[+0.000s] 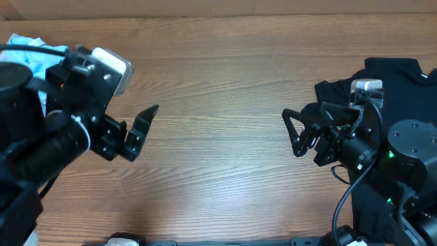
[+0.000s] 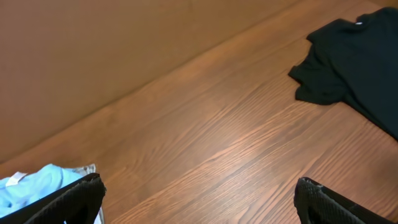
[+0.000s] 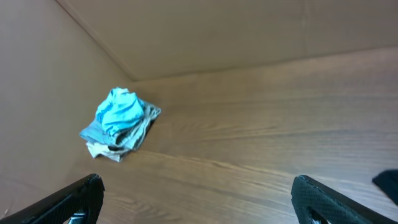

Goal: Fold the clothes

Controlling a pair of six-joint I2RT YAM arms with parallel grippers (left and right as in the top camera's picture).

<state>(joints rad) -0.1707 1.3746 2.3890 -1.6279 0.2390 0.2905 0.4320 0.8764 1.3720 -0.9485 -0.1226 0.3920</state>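
**Both pincers wide, clothes at the table's ends**

Left pincer [image 1: 145,131] gapes wide over the table's [image 1: 218,82] left half, empty; right pincer [image 1: 290,133] stands equally wide over its right half, gripping nothing; black shirt [image 1: 399,78] lies rumpled at the table's right end, partly hidden under the right arm [image 1: 410,143]; blue shirt [image 3: 119,109] sits bunched atop paler pieces [image 3: 134,134] in the table's far left corner, beside the wall [image 3: 186,31].

Both arms matte black, fat cylindrical joints. Left arm [image 1: 48,140] has a white camera block [image 1: 113,63], screws showing. Right arm [image 1: 406,143]: silver block [image 1: 367,87], green LED [image 1: 390,154], black cable [image 1: 341,205]. Left gripper [image 1: 145,130], right gripper [image 1: 290,133]: black angular fingers.
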